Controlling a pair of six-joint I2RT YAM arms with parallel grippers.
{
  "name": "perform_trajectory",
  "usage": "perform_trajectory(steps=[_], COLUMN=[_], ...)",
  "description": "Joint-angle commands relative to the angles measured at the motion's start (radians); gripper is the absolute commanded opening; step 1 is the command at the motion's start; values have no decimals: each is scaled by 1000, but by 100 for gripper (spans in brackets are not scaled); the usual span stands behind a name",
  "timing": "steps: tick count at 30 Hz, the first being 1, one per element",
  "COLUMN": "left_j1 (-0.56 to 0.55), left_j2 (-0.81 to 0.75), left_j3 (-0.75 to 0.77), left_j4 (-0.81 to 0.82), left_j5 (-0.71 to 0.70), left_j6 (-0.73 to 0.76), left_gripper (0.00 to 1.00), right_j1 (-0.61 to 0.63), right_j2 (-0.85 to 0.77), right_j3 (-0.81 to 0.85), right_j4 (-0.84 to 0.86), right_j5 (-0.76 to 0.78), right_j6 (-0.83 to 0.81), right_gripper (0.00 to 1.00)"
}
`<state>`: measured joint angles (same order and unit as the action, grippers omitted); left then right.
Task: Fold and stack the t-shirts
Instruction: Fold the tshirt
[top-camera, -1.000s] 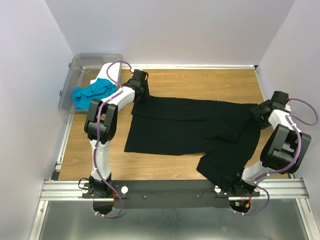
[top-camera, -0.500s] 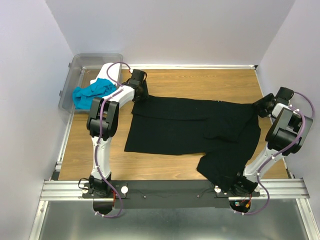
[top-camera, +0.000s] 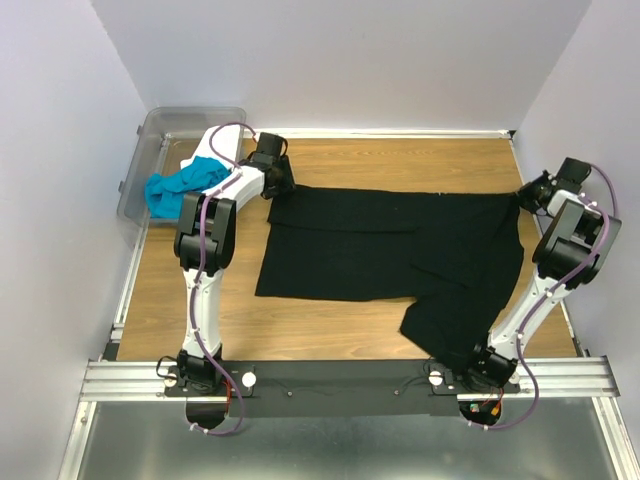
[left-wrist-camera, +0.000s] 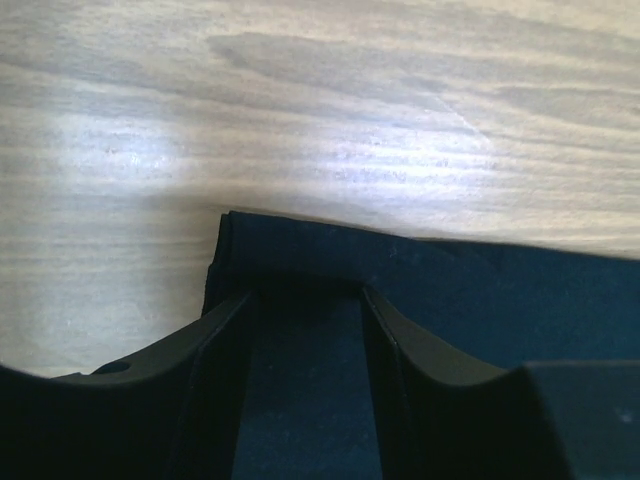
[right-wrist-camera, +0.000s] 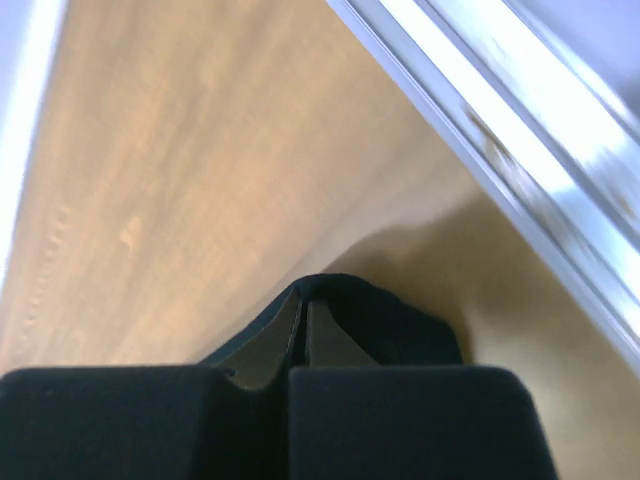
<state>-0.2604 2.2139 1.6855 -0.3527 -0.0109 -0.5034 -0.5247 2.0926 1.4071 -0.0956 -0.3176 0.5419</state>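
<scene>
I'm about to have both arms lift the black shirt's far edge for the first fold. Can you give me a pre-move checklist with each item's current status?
1. Right gripper shut on the far right corner of the black t-shirt: ok.
2. Left gripper closed on the far left corner: not ok. Its fingertips are both over the cloth but stand apart.
3. Shirt lying flat: not ok. Its near right part trails down to the right arm's base.
4. Turquoise t-shirt apart from the black one: ok. It lies at the clear bin.
5. How many cloth layers the right grip holds: cannot tell.
</scene>
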Motion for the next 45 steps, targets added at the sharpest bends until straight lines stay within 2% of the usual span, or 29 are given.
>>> perform_trajectory(steps=[1,7,10,12,13,14,15,16,18,20,21,22,25,28,35,36,40,45], left_j1=[23,24,24,24,24,24,24,24,23,21,21,17,7,-10,-46,-59,-92,-99], left_j2=[55,104,89,64,34,17,-2,-38,-94,-134,-154,-196,-285,-368,-502,-513,-514,-511], left_j3=[31,117,118,102,86,79,69,51,25,0,-13,-45,-122,-220,-452,-483,-529,-558], left_j4=[-60,-97,-85,-68,-55,-49,-40,-31,-28,-19,-16,-11,-2,4,38,44,46,63], left_j5=[45,42,37,32,20,19,19,19,-18,-26,-29,-44,-78,-103,-86,-77,-54,-52], left_j6=[-24,-40,-50,-53,-57,-57,-57,-54,-46,-38,-35,-31,-3,14,25,28,40,22], left_gripper=[54,54,54,56,60,62,65,70,73,77,79,90,93,93,89,88,85,84], right_j1=[-8,-5,0,6,9,12,15,17,22,26,29,34,71,118,135,134,134,131], right_j2=[104,237,254,242,230,199,181,160,85,25,2,-58,-167,-239,-416,-439,-451,-407], right_j3=[131,312,343,333,311,293,274,254,186,121,96,78,-2,-87,-319,-336,-376,-318], right_j4=[49,56,54,53,54,53,51,45,42,24,10,-18,-77,-130,-173,-173,-170,-136], right_j5=[-63,-132,-152,-149,-146,-129,-115,-100,-45,20,38,58,130,199,187,189,169,207], right_j6=[0,9,4,-3,-19,-29,-39,-52,-65,-76,-77,-83,-88,-82,-68,-83,-114,-141], right_gripper=[1,1,6,17,24,39,46,52,63,68,68,68,68,67,62,58,53,44])
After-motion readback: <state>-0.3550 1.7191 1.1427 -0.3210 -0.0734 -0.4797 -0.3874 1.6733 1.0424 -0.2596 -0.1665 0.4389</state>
